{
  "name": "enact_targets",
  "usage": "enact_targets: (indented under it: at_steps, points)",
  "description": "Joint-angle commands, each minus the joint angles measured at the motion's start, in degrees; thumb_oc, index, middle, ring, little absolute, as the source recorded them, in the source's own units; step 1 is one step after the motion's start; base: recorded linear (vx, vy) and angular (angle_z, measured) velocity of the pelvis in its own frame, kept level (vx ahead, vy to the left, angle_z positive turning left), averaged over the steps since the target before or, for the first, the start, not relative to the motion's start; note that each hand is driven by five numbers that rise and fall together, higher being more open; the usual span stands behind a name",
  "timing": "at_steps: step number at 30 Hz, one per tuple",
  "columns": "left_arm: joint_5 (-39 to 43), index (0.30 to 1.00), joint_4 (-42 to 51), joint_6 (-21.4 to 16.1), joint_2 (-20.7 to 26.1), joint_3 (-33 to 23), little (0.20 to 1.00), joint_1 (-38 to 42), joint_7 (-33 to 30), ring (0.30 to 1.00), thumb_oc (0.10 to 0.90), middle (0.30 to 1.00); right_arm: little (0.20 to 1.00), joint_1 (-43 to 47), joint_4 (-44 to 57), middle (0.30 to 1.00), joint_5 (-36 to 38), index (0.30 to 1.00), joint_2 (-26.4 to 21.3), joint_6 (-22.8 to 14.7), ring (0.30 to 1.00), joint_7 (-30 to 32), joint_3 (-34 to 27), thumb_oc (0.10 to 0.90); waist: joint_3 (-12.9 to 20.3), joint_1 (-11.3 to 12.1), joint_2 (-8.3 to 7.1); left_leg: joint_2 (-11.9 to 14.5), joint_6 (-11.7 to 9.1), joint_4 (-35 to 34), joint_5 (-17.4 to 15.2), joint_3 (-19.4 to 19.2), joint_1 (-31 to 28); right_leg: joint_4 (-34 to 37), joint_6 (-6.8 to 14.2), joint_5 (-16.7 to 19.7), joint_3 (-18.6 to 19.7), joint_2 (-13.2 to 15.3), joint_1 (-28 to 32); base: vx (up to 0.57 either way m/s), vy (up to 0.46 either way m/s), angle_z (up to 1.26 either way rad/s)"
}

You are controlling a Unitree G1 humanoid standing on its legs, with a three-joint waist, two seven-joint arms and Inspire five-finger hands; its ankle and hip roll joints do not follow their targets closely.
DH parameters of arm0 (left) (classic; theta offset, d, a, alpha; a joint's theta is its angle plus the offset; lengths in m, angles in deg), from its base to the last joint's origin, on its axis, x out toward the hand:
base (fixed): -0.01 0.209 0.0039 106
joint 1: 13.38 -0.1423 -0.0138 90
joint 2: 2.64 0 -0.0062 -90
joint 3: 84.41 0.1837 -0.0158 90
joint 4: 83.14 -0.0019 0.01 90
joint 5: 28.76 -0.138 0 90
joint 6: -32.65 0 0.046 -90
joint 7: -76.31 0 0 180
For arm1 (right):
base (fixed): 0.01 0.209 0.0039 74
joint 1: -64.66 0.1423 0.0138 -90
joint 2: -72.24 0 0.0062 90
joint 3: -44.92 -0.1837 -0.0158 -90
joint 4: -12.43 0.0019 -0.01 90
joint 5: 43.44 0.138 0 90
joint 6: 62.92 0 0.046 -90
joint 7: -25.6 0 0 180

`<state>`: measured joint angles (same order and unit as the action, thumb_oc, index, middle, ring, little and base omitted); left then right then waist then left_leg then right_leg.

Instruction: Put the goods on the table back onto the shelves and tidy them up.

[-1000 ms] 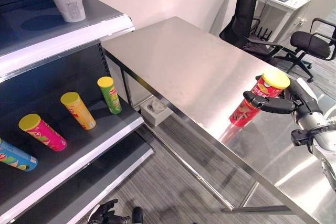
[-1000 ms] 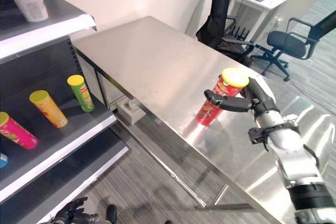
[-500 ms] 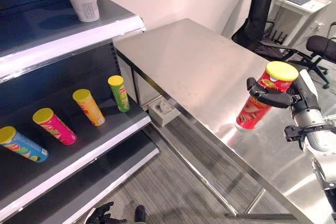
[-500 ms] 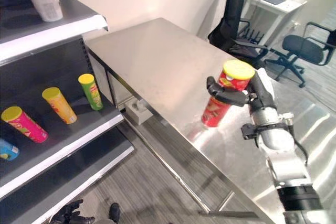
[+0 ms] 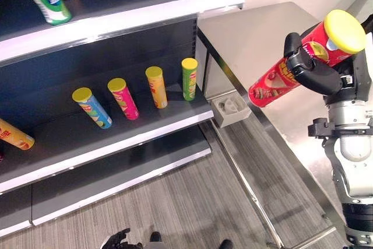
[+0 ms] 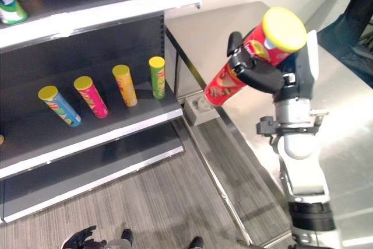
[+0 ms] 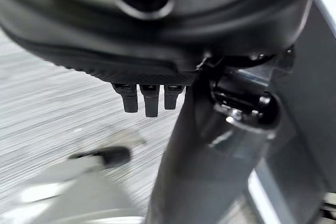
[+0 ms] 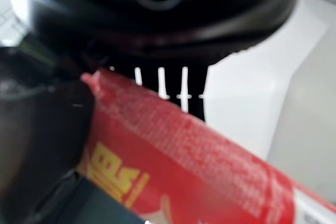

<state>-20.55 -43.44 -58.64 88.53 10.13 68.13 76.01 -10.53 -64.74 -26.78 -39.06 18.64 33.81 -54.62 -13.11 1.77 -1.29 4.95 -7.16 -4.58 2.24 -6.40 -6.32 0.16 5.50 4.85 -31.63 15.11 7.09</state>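
- Holding the red can tilted in the air beside the desk, the right hand has its fingers wrapped round the body
- Risk, as I judge it: the slanted can could clip the shelf edge or topple the green can on the way in
- Left hand hangs low by the floor; grip unclear
- Against a second ago, the can is off the desk, raised, and the view has swung toward the shelves

Middle shelf carries row of upright snack cans: blue, pink, orange, green. Steel tabletop beside it.
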Motion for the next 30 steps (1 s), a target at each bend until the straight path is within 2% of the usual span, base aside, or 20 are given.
enact_targets:
  at_steps: [1, 3, 6, 8, 9, 10, 11, 13, 16, 17, 18, 19, 20, 21, 23, 24, 25, 26, 28, 30]
  points:
    - [-3.7, 0.9, 2.0, -3.0, 3.8, 0.9, 0.9, 1.4, -0.6, 0.9, 0.8, 0.9, 0.3, 5.9, 6.3, 0.3, 0.9, 0.3, -1.4, -5.6, 0.3, -0.2, -1.2, 0.4, 5.7, 2.3, 0.09, 1.1, 1.6, -0.4, -8.2, -1.0, -2.6, 4.1, 6.6, 6.3, 1.9, 3.1, -11.7, -0.38, 0.568, 0.41]
    - [-4.2, 0.9, 2.1, -3.2, 4.6, 0.5, 0.9, 1.6, -0.9, 0.9, 0.8, 0.9, 0.3, 5.8, 6.0, 0.3, 0.2, 0.3, 0.0, -4.9, 0.3, -0.7, 0.3, 0.4, 5.0, 2.6, -0.27, -0.7, 2.5, -0.4, -8.2, -1.1, -1.8, 3.6, 7.4, 7.5, 3.0, 4.6, -12.4, -0.27, 0.305, -0.06]
    - [-4.2, 0.9, 1.3, -3.1, 5.7, -0.1, 0.9, 1.9, -1.4, 0.9, 0.8, 0.9, 0.3, 5.6, 5.9, 0.3, 0.2, 0.3, 1.3, -4.6, 0.3, -1.9, 2.7, 0.4, 3.7, 2.8, -0.11, -2.0, 3.9, -0.4, -6.2, -1.1, 0.2, -3.2, 6.5, 3.0, 8.0, 3.5, -13.3, -0.31, 0.197, 0.14]
    - [-4.3, 0.9, 0.2, -2.6, 6.0, -0.3, 0.9, 0.8, -1.1, 0.9, 0.8, 0.9, 0.3, 3.9, 6.4, 0.3, 0.5, 0.3, 1.6, -3.9, 0.3, -4.7, 4.7, 0.4, 3.4, 3.8, 0.5, -2.8, 5.4, -0.4, -3.4, 0.2, 3.4, -12.5, 3.9, -6.7, 13.2, -1.8, -10.4, -0.34, 0.156, 0.48]
    - [-4.4, 0.9, 0.0, -2.5, 6.0, -0.2, 0.9, 0.5, -1.1, 0.9, 0.8, 0.9, 0.3, 3.3, 6.6, 0.3, 0.0, 0.3, 1.5, -3.8, 0.3, -5.2, 5.0, 0.4, 3.6, 3.8, 0.49, -3.0, 5.6, -0.3, -2.6, 0.7, 4.3, -14.2, 3.5, -8.4, 14.3, -3.8, -10.3, -0.24, 0.022, 0.99]
    - [-4.2, 0.9, 0.5, -2.5, 5.6, 0.4, 0.9, 0.0, -0.7, 0.9, 0.8, 0.9, 0.3, 2.8, 5.6, 0.3, -2.2, 0.3, 0.9, -3.6, 0.3, -5.7, 6.8, 0.4, 3.4, 4.4, -0.61, -4.5, 5.5, 0.0, -1.7, 2.7, 5.6, -11.0, 1.6, -10.8, 17.5, -8.2, -8.1, -0.15, -0.095, 0.83]
    - [-4.2, 0.9, 0.4, -2.4, 4.6, -0.1, 0.9, -0.8, -0.5, 0.9, 0.8, 0.9, 0.3, 3.2, 4.6, 0.3, -4.6, 0.3, 0.5, -3.0, 0.3, -6.0, 9.0, 0.4, 4.1, 5.2, -1.64, -5.6, 4.7, 0.1, -1.1, 4.5, 6.7, -3.6, 0.7, -10.7, 18.7, -10.2, -4.5, -0.12, -0.121, 0.78]
    - [-2.6, 0.9, 1.4, -2.3, 3.3, -1.0, 0.9, -1.9, -0.1, 0.9, 0.8, 0.9, 0.3, 3.9, 4.5, 0.3, -7.8, 0.3, -0.7, -2.9, 0.3, -6.1, 11.9, 0.4, 4.6, 6.0, -1.73, -5.7, 4.4, 0.3, -0.8, 4.5, 7.6, 0.8, 0.7, -8.6, 19.2, -10.8, -3.6, -0.13, -0.074, 0.85]
    - [-2.3, 0.9, 2.5, -2.3, 2.6, -0.3, 0.9, -1.4, 0.0, 0.9, 0.8, 0.9, 0.3, 3.6, 3.8, 0.3, -9.6, 0.3, -1.5, -2.6, 0.3, -6.3, 12.8, 0.4, 2.5, 6.1, -1.57, -4.3, 3.2, 6.8, -0.8, 2.7, 13.3, 3.4, 0.4, -8.2, 15.4, -9.8, -2.9, -0.22, 0.02, 0.42]
    - [-1.3, 0.9, 3.7, -2.0, 1.8, -0.3, 0.9, -1.2, -0.4, 0.9, 0.8, 0.9, 0.3, 3.9, 3.0, 0.3, -10.9, 0.3, -1.9, -2.0, 0.3, -6.0, 14.8, 0.4, 1.7, 5.9, -0.97, -1.5, 2.9, 9.5, -0.8, -1.7, 15.4, 4.2, 0.3, -7.7, 13.0, -8.9, -2.5, -0.14, 0.092, 1.03]
    - [-1.3, 0.9, 3.7, -2.0, 1.8, -0.4, 0.9, -1.3, -0.4, 0.9, 0.8, 0.9, 0.3, 4.0, 3.0, 0.3, -10.9, 0.3, -1.9, -2.0, 0.3, -5.9, 14.9, 0.4, 1.7, 5.9, -0.91, -1.4, 2.9, 9.6, -0.9, -1.8, 15.4, 4.3, 0.3, -7.7, 13.0, -9.0, -2.5, -0.15, 0.21, 0.91]
    - [-1.5, 0.9, 3.4, -2.0, 1.3, -0.8, 0.9, -1.8, -0.9, 0.9, 0.8, 0.9, 0.3, 4.1, 2.6, 0.3, -12.5, 0.3, -1.9, -1.5, 0.3, -6.1, 15.9, 0.4, 1.9, 6.2, -1.01, 1.5, 2.3, 9.2, -0.6, -1.8, 15.0, 4.4, 0.8, -6.7, 12.1, -7.7, -2.3, -0.02, 0.17, 0.62]
    - [-1.6, 0.9, 3.2, -2.0, 1.1, -0.9, 0.9, -2.0, -1.1, 0.9, 0.8, 0.9, 0.3, 4.0, 2.5, 0.3, -12.8, 0.3, -1.6, -1.4, 0.3, -6.2, 16.4, 0.4, 1.9, 6.2, -1.12, 3.0, 2.1, 8.9, -0.3, -1.3, 14.6, 4.3, 1.1, -6.4, 11.9, -6.9, -2.4, -0.03, 0.346, 0.34]
    - [-1.7, 0.9, 2.9, -2.1, 1.3, -0.7, 0.9, -1.7, -1.8, 0.9, 0.8, 0.9, 0.3, 4.5, 1.6, 0.3, -13.9, 0.3, -1.7, -1.5, 0.3, -5.8, 17.6, 0.4, 1.8, 6.1, -1.11, 6.9, 1.1, 8.1, 0.9, 1.0, 13.5, 4.1, 1.8, -5.9, 11.5, -5.0, -3.2, -0.01, 0.302, 0.24]
    - [-1.7, 0.9, 2.2, -1.9, 1.1, -0.9, 0.9, -1.5, -2.4, 0.9, 0.8, 0.9, 0.3, 4.7, 1.4, 0.3, -14.8, 0.3, -2.1, -1.3, 0.3, -5.7, 18.2, 0.4, 2.4, 5.7, -0.36, 9.9, -0.7, 5.9, 2.3, 3.8, 11.8, 4.2, 2.6, -6.3, 11.6, -4.4, -3.2, 0.09, 0.372, 0.11]
    - [-2.6, 0.9, 1.6, -1.7, 1.0, -0.4, 0.9, -1.4, -2.6, 0.9, 0.8, 0.9, 0.3, 3.4, 1.4, 0.3, -15.9, 0.3, -2.8, -1.0, 0.3, -5.6, 16.9, 0.4, 3.7, 4.3, 1.31, 11.5, -2.1, 1.3, 3.2, 2.0, 9.5, 4.2, 3.6, -6.7, 10.2, -3.3, -1.7, 0.25, 0.603, 0.48]
    - [-3.7, 0.9, 1.4, -1.4, 1.4, 0.5, 0.9, -0.9, -2.5, 0.9, 0.8, 0.9, 0.3, 1.7, 1.8, 0.3, -17.5, 0.3, -2.3, -0.3, 0.3, -4.8, 15.3, 0.4, 5.0, 4.0, 2.24, 10.0, -2.8, -0.2, 2.6, 1.4, 9.4, 4.1, 4.2, -5.6, 9.4, -1.4, -1.6, 0.26, 0.631, 0.91]
    - [-4.3, 0.9, 1.3, -1.3, 1.8, 1.0, 0.9, -0.5, -2.5, 0.9, 0.8, 0.9, 0.3, 1.1, 2.0, 0.3, -18.4, 0.3, -1.9, 0.0, 0.3, -4.5, 14.8, 0.4, 5.3, 4.0, 2.23, 8.8, -2.7, 0.2, 2.1, 1.4, 9.6, 3.8, 4.7, -5.0, 8.9, 0.4, -1.5, 0.23, 0.64, 1.05]
    - [-6.1, 0.9, 1.6, -1.8, 3.4, 1.6, 0.9, -0.3, -2.7, 0.9, 0.8, 0.9, 0.3, 1.5, 2.7, 0.3, -20.4, 0.3, -0.1, 0.3, 0.3, -4.0, 15.2, 0.4, 5.1, 4.3, 1.75, 3.5, 0.4, 1.7, -1.2, 1.3, 9.0, 0.2, 5.8, -3.2, 9.7, 6.0, -2.6, 0.15, 0.445, 0.6]
    - [-6.7, 0.9, 1.5, -1.7, 4.0, 1.4, 0.9, -0.2, -2.8, 0.9, 0.8, 0.9, 0.3, 2.1, 2.7, 0.3, -21.0, 0.3, 0.4, 0.4, 0.3, -3.8, 15.6, 0.4, 5.1, 4.4, 1.73, 1.8, 1.6, 1.6, -1.8, 0.8, 8.7, -2.0, 5.8, -2.4, 10.4, 7.8, -3.9, 0.07, 0.315, 0.12]
